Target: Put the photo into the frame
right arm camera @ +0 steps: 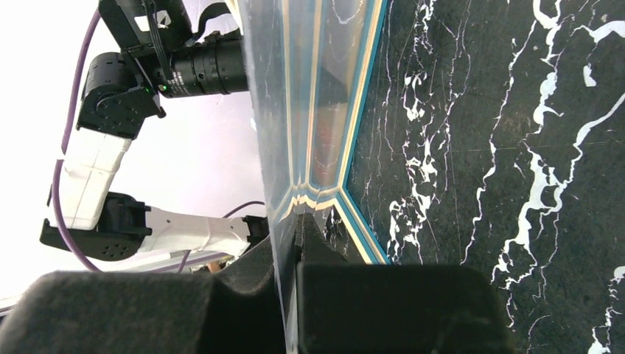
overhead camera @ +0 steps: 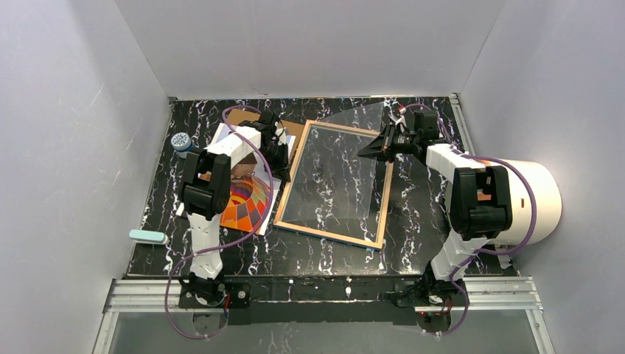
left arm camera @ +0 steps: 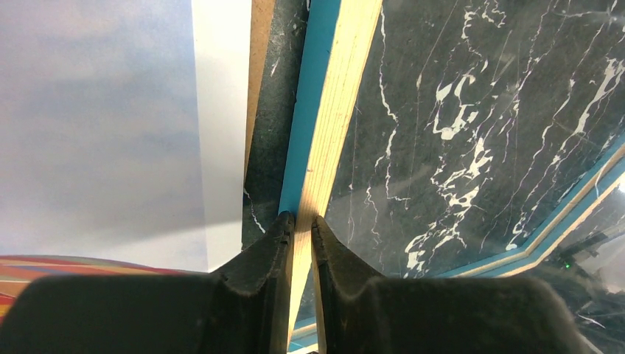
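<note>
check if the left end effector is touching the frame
Touching. The left wrist view shows the left end effector straddling the frame, with both fingers pressed against its wooden rail and no gap on either side.

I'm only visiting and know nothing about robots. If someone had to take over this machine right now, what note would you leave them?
Left pincer: shut on the left rail of the frame, which lies wood side up on the table.
Right pincer: shut on the edge of the clear pane, tilted up over the frame.
Photo: flat on the table left of the frame, not held.
Done: backing board is off, lying beyond the photo.
Left: put the photo into the frame and close it.
</note>
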Robot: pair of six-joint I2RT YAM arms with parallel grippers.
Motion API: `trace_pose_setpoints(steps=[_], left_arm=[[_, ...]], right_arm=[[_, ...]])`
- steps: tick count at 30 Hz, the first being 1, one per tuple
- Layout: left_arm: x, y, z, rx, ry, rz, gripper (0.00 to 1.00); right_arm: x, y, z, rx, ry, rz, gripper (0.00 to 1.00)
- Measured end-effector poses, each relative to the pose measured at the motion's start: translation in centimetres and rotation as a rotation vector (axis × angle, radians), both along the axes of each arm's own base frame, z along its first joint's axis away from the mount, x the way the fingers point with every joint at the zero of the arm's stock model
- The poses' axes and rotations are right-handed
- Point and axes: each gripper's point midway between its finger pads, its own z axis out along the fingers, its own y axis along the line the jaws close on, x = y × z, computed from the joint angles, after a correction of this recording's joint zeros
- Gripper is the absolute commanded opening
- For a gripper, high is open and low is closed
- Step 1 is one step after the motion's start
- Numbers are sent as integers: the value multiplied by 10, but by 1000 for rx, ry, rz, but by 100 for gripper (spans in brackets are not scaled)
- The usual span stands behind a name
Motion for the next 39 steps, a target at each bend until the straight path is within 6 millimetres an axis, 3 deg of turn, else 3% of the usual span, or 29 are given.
trace_pose_setpoints(steps=[7,15,21,31,39], left_arm=[[0,0,0,0,0,1,11],[0,0,0,0,1,3,10],[0,0,0,0,1,3,11],[0,0,0,2,1,4,12],[0,0,0,2,1,3,14]], right_arm=[[-1,-2,-12,-52,21,-19,23],[-8,-5,-28,-113,62,-38,45],[-10,-8,-36,-149,83,-54,69],[-12,-22,-54,-285,151,-108,73],[-18,-52,-84,-506,232,-197,71]])
